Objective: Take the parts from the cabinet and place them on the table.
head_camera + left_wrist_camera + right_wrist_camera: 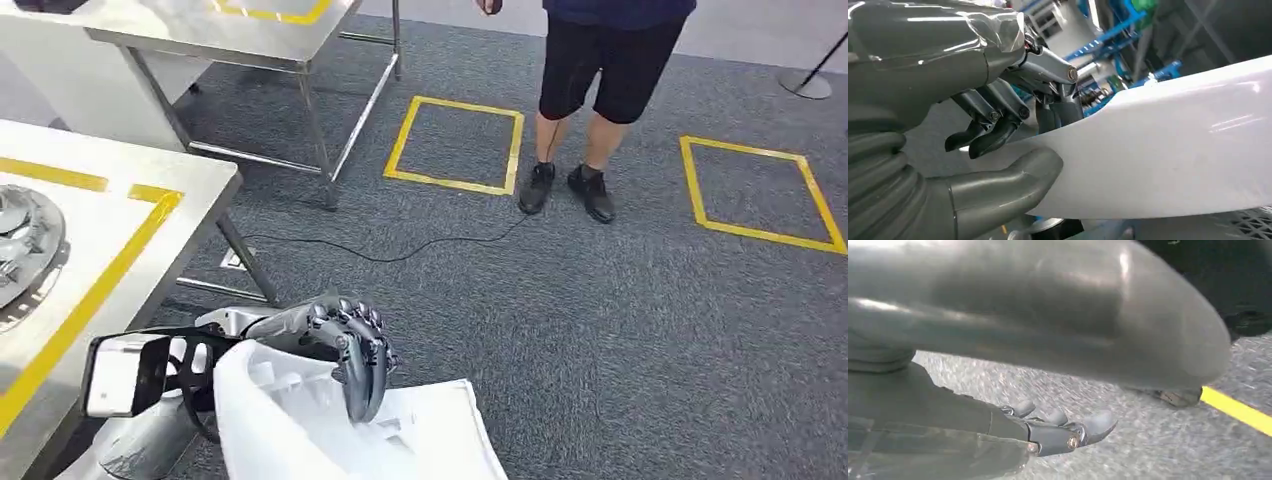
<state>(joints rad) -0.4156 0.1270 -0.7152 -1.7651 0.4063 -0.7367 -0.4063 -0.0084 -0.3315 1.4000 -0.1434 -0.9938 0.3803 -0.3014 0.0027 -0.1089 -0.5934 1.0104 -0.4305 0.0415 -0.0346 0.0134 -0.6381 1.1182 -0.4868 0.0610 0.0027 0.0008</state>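
White plastic part (300, 430), a broad, thin, glossy panel, likely light and slippery, is clasped along its edge by the left hand (350, 345); right hand (1058, 432) hangs spread, holding nothing

A person (600, 60) in dark shorts and black shoes stands well beyond the hand, between two yellow floor squares (457, 145). A black cable (400, 250) trails across the grey carpet (620, 340) between them.
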